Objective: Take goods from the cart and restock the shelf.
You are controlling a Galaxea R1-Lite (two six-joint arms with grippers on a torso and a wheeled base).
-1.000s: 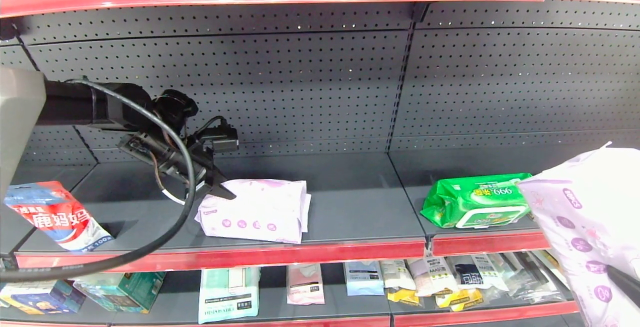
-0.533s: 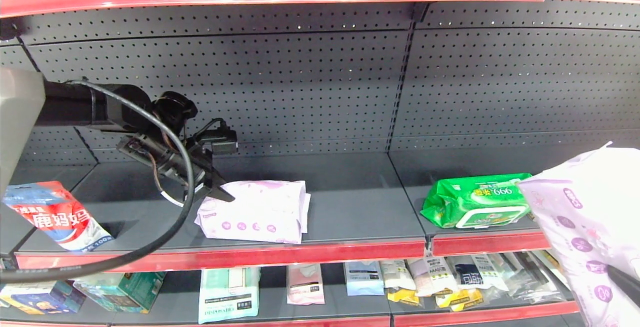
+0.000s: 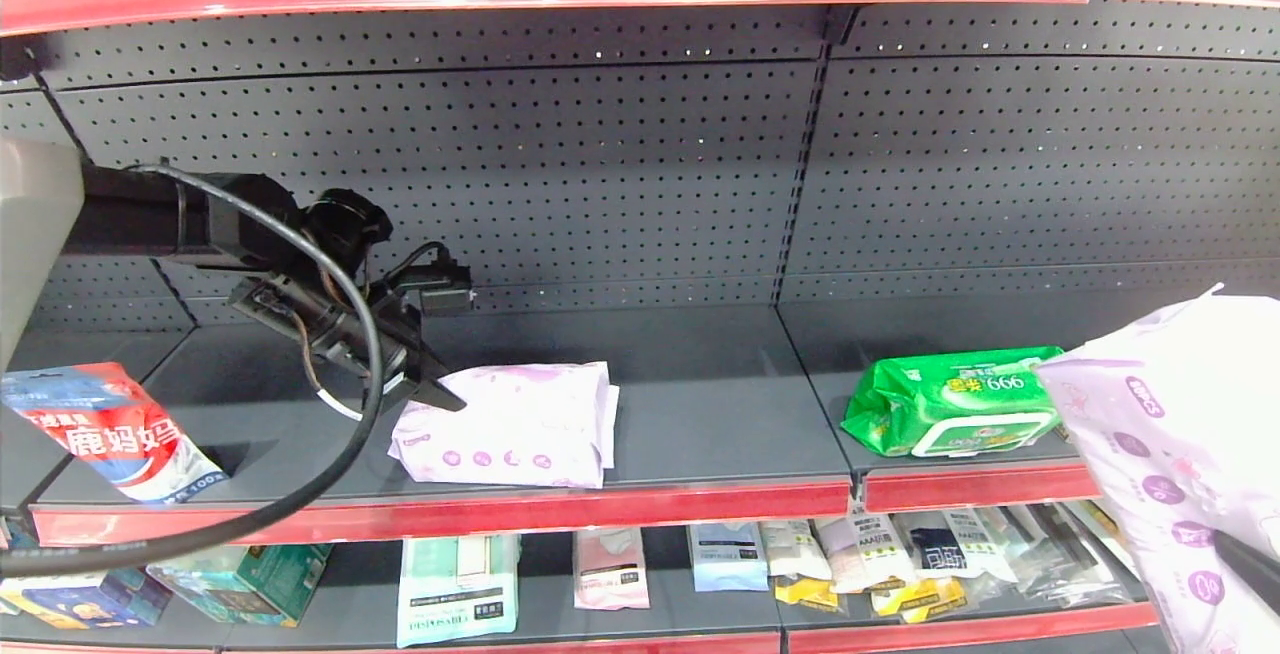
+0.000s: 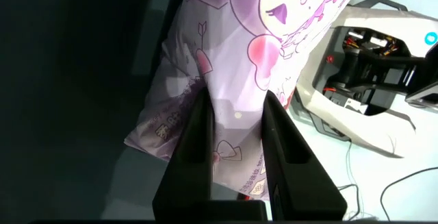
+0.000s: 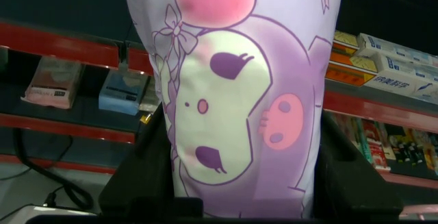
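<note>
A purple cartoon-print pack (image 3: pixel 515 422) lies flat on the grey shelf (image 3: pixel 720 404), left of centre. My left gripper (image 3: pixel 445 396) is at its left end, and in the left wrist view the left gripper (image 4: pixel 236 99) is shut on the pack (image 4: pixel 236 53), with both fingers (image 4: pixel 200 125) pressing into the soft wrap. A second purple pack (image 3: pixel 1170 434) is held up at the lower right, in front of the shelf. My right gripper (image 5: pixel 243 152) is shut on this pack (image 5: pixel 236 94), and one black finger (image 3: pixel 1245 562) shows across its front.
A green wipes pack (image 3: pixel 950 399) lies on the right shelf section. A red and blue bag (image 3: pixel 100 429) leans at the far left. Bare shelf lies between the purple and green packs. Several small goods (image 3: pixel 790 554) fill the lower shelf under the red edge (image 3: pixel 450 512).
My left arm has hardly moved and the shelf pack looks much the same. The right arm and its pack have not moved.
</note>
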